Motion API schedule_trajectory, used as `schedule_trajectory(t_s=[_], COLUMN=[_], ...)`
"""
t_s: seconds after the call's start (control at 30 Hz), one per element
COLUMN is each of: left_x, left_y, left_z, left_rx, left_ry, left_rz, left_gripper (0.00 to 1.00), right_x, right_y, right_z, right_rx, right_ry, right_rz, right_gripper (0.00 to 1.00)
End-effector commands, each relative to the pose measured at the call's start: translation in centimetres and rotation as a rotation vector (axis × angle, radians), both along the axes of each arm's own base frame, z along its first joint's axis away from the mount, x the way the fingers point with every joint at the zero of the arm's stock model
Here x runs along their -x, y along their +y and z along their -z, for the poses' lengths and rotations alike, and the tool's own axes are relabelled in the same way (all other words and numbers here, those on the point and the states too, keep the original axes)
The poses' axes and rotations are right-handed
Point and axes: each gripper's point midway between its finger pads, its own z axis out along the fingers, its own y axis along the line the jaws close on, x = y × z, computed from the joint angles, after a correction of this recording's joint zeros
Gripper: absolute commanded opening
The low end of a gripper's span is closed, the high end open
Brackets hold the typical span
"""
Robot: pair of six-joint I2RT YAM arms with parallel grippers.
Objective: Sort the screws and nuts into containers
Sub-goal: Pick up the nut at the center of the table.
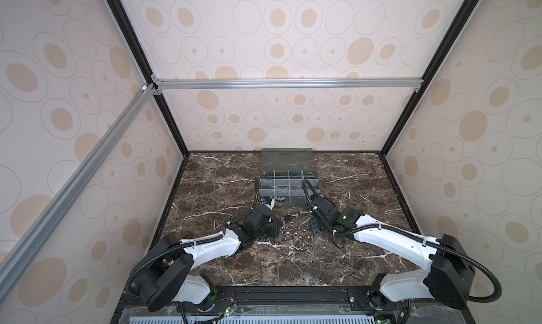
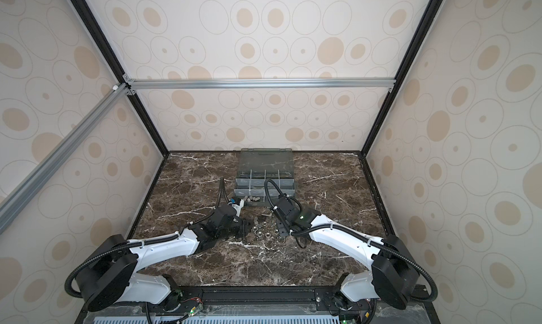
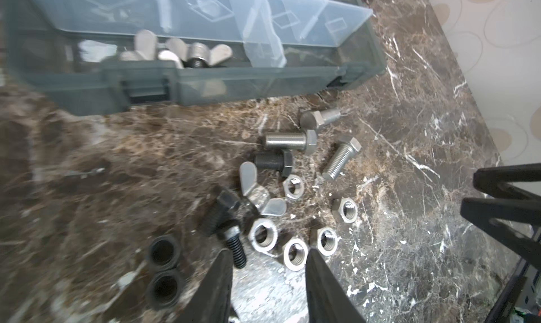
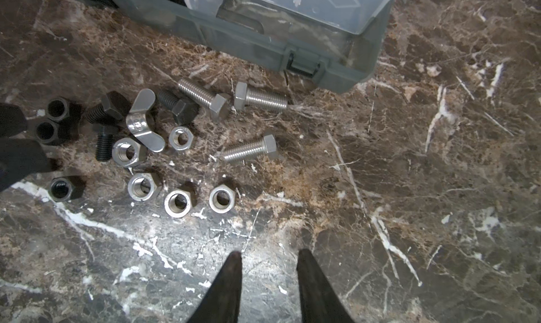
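Crowding worries me: right jaws and left jaws both part-open, empty; left jaws closing on nut [image 3: 295, 257] could flick black screw [image 3: 234, 245] away.

tabletop [image 1: 264, 263]: brown veined marble | walls [image 1: 293, 29]: beige oval pattern | crossbar [image 1: 293, 83]: aluminium

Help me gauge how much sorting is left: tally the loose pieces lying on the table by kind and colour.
Silver screws: 3
Black screws: 3
Silver hex nuts: 5
Black hex nuts: 3
Silver wing nut: 1
Total: 15
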Motion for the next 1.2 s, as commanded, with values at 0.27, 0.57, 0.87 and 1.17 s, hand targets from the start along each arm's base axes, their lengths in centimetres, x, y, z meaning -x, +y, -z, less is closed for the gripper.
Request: schedule_trajectory(t_s=[0.27, 0.57, 0.87, 1.17], left_x=[-1.4, -2.0, -1.9, -2.1], left_y=[-3.5, -3.6, -2.8, -2.9], left_z=[0.1, 1.7, 2.5, 3.1], left_rx=[-0.007, -0.064, -0.114, -0.135], left_ry=[0.001, 0.032, 0.038, 0.047], left_rz=[0.048, 0.033, 0.0, -0.005], left_gripper=[0.41, 0.4, 0.39, 0.39], right_x=[1.4, 2.1, 2.3, 2.4], right_y=[-2.2, -3.1, -3.4, -3.3], right_z=[0.2, 0.7, 0.8, 1.1], right_rx=[-0.009, -0.013, -0.017, -0.02], right_ry=[-0.002, -0.001, -0.005, 0.004], right_rz=[0.076, 0.097, 0.105, 0.107], right_gripper=[0.36, 0.36, 0.36, 0.36])
